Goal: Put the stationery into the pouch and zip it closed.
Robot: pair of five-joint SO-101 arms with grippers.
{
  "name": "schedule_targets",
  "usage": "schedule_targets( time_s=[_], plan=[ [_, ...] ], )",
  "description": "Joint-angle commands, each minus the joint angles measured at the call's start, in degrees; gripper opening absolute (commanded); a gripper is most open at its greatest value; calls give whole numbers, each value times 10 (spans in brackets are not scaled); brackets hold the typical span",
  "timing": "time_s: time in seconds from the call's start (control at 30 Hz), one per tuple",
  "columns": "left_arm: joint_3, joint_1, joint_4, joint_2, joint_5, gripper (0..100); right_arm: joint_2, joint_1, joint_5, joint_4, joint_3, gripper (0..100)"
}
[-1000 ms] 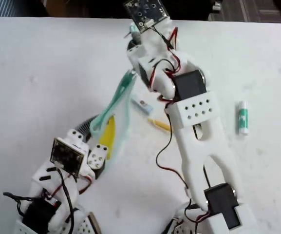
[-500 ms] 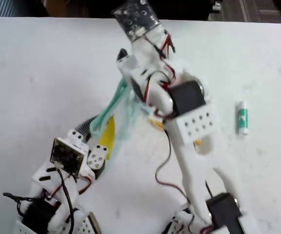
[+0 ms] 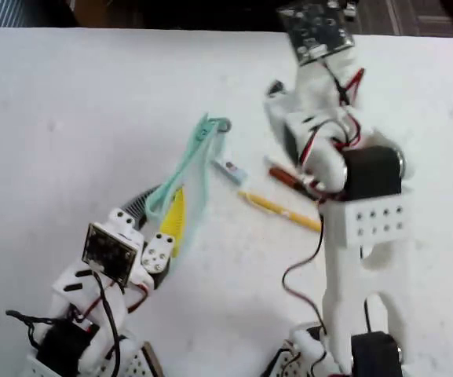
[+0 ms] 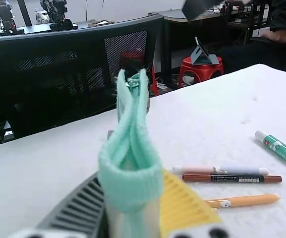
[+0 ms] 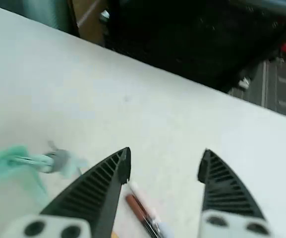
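The mint green pouch [image 3: 188, 182] stands on edge, its zipper pull [image 3: 224, 124] at the far end. My left gripper [image 3: 163, 236] is shut on its near end, one black finger [image 4: 78, 208] and one yellow finger [image 4: 182, 208] on either side of the pouch [image 4: 133, 148]. A white pen [image 3: 230, 169], a brown pen [image 3: 289, 177] and a yellow pencil [image 3: 277, 208] lie right of the pouch. A glue stick [image 4: 277, 147] lies farther right. My right gripper [image 3: 275, 98] hangs open and holds nothing above the pens' far ends [image 5: 165, 166], right of the zipper pull [image 5: 58, 159].
The white table [image 3: 69, 102] is bare left of the pouch and along the back. Its far edge meets a dark floor with a black mesh chair [image 4: 83, 64] behind it. My right arm's body [image 3: 363, 212] stands over the table's right side.
My right gripper swung from the pouch's far end to the right, uncovering the pens; its arm now covers the glue stick in the high view. The left arm stayed put.
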Motion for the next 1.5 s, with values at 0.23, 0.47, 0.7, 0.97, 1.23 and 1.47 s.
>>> schedule_targets(
  time_s=[0.23,0.47,0.7,0.97,1.23,1.47],
  plan=[
    [40,-101,-62,-3,35,23,109,90,49,-94,137,60],
    [59,-110,-88,-3,54,23,202,26,93,-112,151,63],
    [59,-110,-84,-2,52,23,272,-60,93,-199,151,67],
    [55,-144,-54,-2,51,23,340,-122,92,-255,150,67],
    [55,-182,-55,-2,55,23,439,-125,92,-231,55,67],
    [55,-182,-54,-2,55,23,501,-124,54,-186,-24,67]
  ],
)
